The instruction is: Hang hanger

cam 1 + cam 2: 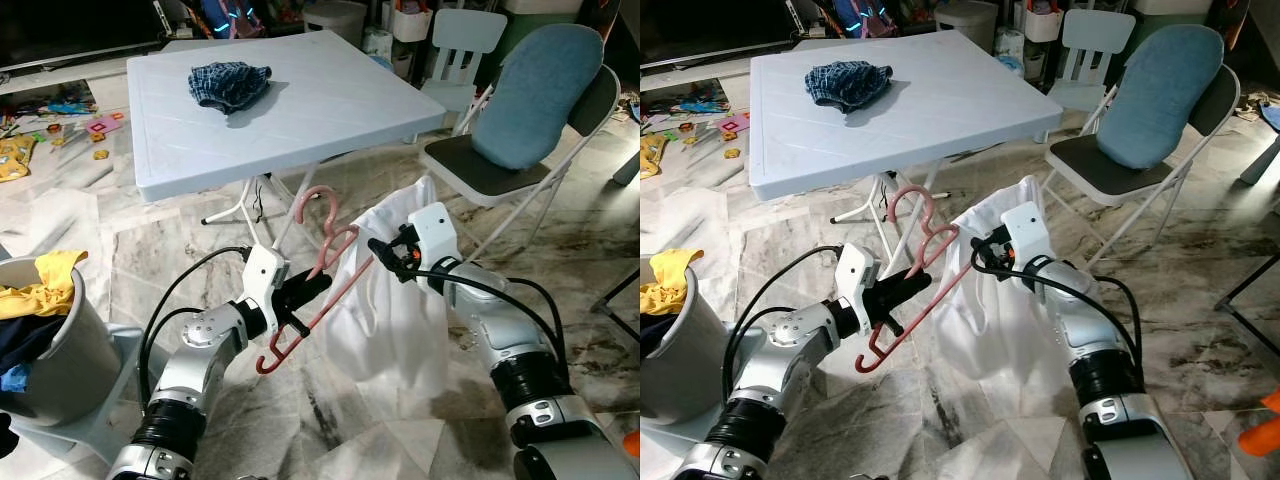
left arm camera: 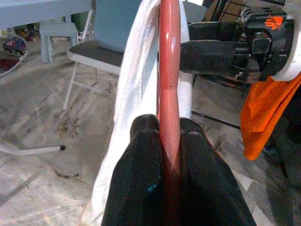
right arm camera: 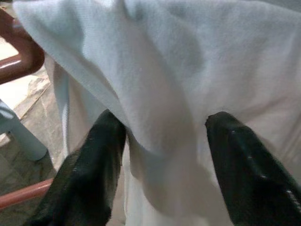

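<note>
Pinching one pink plastic clothes hanger (image 1: 318, 268) at its sloping upper arm, left gripper (image 1: 305, 292) has both black fingers (image 2: 141, 188) closed tight against the rod. One white cloth garment (image 1: 400, 300) drapes over the hanger's far arm. Right gripper (image 1: 383, 250) sits at the garment's top edge, its two fingers (image 3: 89, 174) spread wide, fabric bunched between them, no clamp visible.

A: From where is the scene taken?
B: From the head, forward and down; the table (image 1: 290, 110), chair (image 1: 520, 140) and both arms are shared by both eye views.
A: And the wrists?
B: The left tool (image 2: 171, 188) is viewed closely along the hanger (image 2: 169, 94); the right tool (image 3: 164, 174) is pressed near white cloth (image 3: 188, 70).
</note>
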`<state>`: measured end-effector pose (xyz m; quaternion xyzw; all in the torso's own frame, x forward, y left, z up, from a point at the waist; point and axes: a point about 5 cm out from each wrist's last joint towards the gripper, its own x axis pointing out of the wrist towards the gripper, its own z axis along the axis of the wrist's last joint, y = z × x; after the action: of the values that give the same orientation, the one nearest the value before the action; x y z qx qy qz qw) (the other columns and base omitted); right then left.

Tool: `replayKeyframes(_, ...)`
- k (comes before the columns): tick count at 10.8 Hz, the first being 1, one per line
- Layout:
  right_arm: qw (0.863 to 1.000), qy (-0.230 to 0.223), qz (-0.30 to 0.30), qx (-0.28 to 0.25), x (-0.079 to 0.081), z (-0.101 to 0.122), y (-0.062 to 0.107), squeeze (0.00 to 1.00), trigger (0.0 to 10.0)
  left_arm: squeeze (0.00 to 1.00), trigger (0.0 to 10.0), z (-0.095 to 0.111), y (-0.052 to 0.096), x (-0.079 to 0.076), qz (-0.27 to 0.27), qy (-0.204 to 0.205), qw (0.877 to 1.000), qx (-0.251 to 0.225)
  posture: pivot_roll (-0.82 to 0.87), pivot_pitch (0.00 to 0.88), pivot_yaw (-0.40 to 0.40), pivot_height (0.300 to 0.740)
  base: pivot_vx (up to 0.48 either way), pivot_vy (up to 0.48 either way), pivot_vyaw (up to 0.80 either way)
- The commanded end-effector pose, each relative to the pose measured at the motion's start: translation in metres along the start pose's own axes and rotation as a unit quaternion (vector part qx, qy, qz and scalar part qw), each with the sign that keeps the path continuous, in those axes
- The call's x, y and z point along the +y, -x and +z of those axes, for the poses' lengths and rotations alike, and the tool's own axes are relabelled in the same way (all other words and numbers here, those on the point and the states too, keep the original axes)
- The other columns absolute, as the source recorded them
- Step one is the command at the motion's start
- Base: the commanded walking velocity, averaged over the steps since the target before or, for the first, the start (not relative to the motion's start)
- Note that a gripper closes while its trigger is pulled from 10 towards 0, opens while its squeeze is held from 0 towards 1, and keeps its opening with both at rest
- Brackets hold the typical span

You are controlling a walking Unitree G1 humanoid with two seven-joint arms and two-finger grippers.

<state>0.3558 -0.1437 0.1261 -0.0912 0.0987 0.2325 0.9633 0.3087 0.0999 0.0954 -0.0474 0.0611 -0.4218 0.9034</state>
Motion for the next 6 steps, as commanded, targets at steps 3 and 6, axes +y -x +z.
replayKeyframes(3, 1.000, 0.004, -0.018, -0.009, -0.0028, 0.0053, -0.0026, 0.00, 0.0, 0.00, 0.0, 0.0150, -0.0034, 0.0003, -0.009, -0.017, 0.999, -0.028, -0.19, 0.002, -0.001, 0.740, 0.000, 0.000, 0.00)
replayKeyframes(6, 1.000, 0.006, -0.026, -0.012, -0.0036, 0.0067, -0.0038, 0.00, 0.0, 0.00, 0.0, 0.0146, -0.0045, -0.0014, -0.013, -0.016, 0.999, -0.028, -0.19, 0.002, -0.004, 0.740, 0.000, 0.000, 0.00)
